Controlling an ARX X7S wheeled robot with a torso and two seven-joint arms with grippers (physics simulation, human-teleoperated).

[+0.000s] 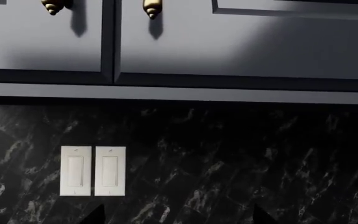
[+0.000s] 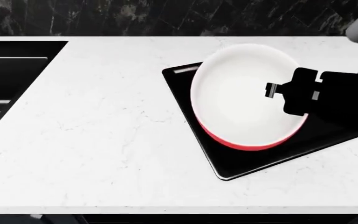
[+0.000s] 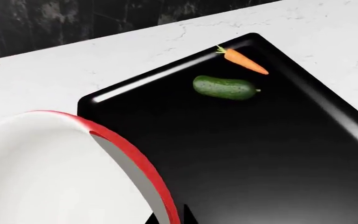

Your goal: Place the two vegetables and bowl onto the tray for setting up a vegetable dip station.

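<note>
The right gripper (image 2: 272,89) clamps the rim of the bowl (image 2: 244,95), fingers pinched on its red edge, holding it tilted over the tray (image 2: 229,161) with its white inside facing up. In the right wrist view the carrot (image 3: 244,60) and the cucumber (image 3: 224,87) lie on the tray's black floor near its far rim, close beside each other and apart from the bowl. The tray sits on the white counter (image 2: 104,130), the sink (image 2: 11,74) off to the left. The left gripper's fingertips (image 1: 95,215) barely show against a dark backsplash (image 1: 229,158) with two light switches (image 1: 92,171); I cannot tell how its jaws stand.
</note>
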